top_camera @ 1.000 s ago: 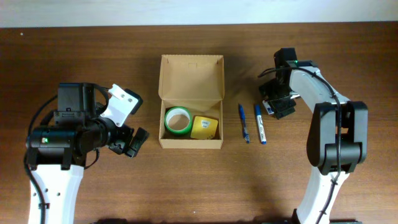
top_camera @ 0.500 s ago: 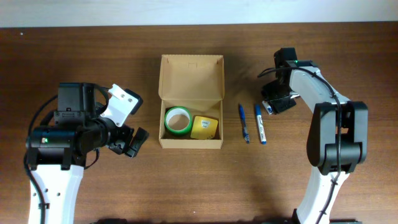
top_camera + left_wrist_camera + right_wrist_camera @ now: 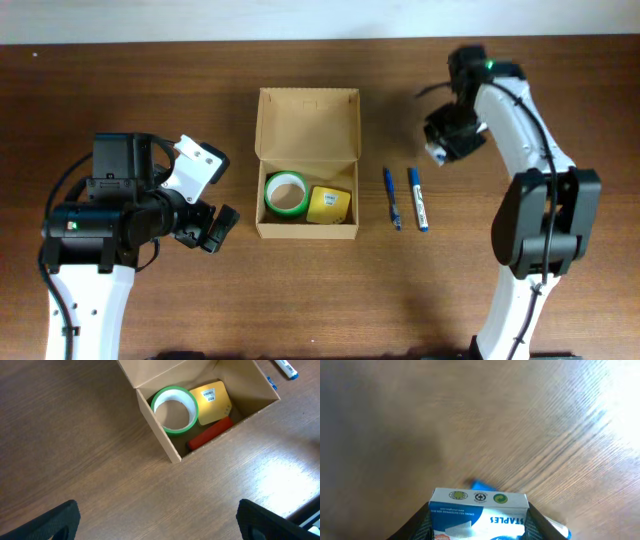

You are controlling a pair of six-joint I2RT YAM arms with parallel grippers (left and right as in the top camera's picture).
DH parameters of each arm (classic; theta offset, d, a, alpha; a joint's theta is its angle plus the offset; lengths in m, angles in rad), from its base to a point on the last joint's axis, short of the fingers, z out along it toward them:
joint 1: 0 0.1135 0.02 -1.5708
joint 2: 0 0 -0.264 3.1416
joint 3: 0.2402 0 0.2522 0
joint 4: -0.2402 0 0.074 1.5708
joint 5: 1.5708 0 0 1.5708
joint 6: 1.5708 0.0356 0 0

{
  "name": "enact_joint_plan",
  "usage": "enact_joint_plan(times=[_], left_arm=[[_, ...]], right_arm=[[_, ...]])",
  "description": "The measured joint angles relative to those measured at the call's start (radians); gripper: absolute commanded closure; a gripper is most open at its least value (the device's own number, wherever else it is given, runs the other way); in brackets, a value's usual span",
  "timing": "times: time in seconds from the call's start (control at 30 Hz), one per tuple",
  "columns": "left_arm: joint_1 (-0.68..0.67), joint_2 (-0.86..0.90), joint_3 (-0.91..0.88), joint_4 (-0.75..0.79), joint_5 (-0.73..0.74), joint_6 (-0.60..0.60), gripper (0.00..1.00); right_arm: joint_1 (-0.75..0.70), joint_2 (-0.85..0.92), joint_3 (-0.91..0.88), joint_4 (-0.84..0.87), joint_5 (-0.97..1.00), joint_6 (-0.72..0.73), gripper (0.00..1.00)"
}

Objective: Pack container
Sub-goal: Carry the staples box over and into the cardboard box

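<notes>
The container (image 3: 307, 122), an open tan cardboard box with its flap lid folded back, stands mid-table and also shows in the left wrist view (image 3: 159, 435). Inside lie a green tape roll (image 3: 286, 193) (image 3: 174, 409), a small yellow box (image 3: 328, 204) (image 3: 212, 401) and a red item (image 3: 210, 432). My right gripper (image 3: 447, 140) (image 3: 479, 522) is shut on a blue-and-white staples box (image 3: 480, 507), held above the table right of the container. My left gripper (image 3: 217, 227) (image 3: 160, 520) stands open over bare wood left of the container, with nothing between its fingers.
Two blue pens (image 3: 391, 197) (image 3: 417, 198) lie side by side on the table just right of the container. One pen (image 3: 479, 484) shows blurred beneath the held staples box. A pen tip (image 3: 285, 367) is visible beyond the container's far corner.
My right gripper closed on the staples box and rose with it, shifting toward the back of the table. The left arm and the container's contents have not moved.
</notes>
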Motion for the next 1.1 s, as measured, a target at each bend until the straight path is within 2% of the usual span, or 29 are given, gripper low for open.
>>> enact_joint_plan(times=[0.2,0.47,0.93,1.1], left_arm=[[0.0,0.0,0.0,0.001,0.0,0.0,0.0],[0.0,0.0,0.0,0.001,0.0,0.0,0.0],[0.0,0.0,0.0,0.001,0.0,0.0,0.0],[0.0,0.0,0.0,0.001,0.0,0.0,0.0]], right_arm=[[0.087,0.0,0.266,-0.165,0.0,-0.12,0.67],[0.265,0.0,0.486,-0.29,-0.002,-0.241,0.67],[0.544,0.0,0.509,-0.342,0.012,-0.342,0.66],[0.591,0.0,0.441,-0.309,0.034,-0.344,0.66]])
